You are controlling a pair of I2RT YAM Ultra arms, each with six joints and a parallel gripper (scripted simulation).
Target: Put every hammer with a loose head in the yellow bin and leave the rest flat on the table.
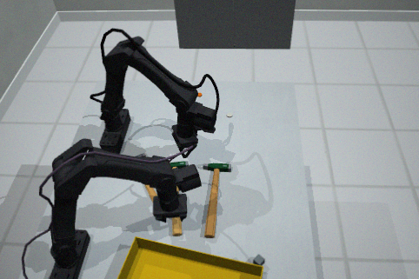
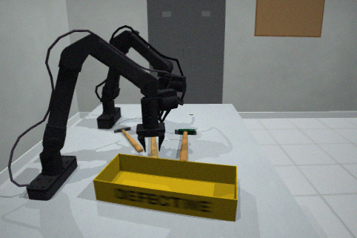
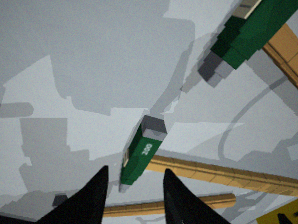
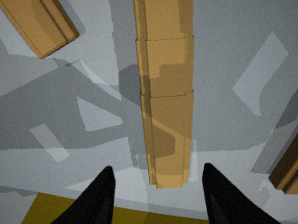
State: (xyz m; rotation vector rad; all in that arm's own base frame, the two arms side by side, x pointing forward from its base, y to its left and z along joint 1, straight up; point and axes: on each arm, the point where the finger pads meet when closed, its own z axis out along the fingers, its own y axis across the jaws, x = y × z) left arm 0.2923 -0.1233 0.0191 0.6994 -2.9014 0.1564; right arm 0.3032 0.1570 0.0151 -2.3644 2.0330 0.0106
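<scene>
Three hammers lie flat. The right hammer (image 1: 211,208) (image 2: 184,147) (image 3: 265,30) has a green head. The middle hammer (image 1: 176,227) (image 2: 154,151) (image 3: 144,150) (image 4: 170,120) has a green head marked 200. The smaller hammer (image 1: 150,192) (image 2: 131,141) (image 3: 215,201) (image 4: 45,30) has a dark grey head. My left gripper (image 1: 187,154) (image 3: 136,173) is partly open and empty, above the middle hammer's head area. My right gripper (image 1: 169,218) (image 2: 151,150) (image 4: 158,172) is open above the middle hammer's handle end, which shows between its fingertips. The yellow bin (image 1: 194,251) (image 2: 105,192) (image 4: 120,216) shows no hammer inside.
A small grey block (image 1: 259,260) lies by the bin's corner. A small orange ball (image 1: 200,95) and a pale disc (image 1: 229,116) (image 2: 191,114) are at the far side. The two arms are close together over the hammers, and the bin wall is near my right gripper.
</scene>
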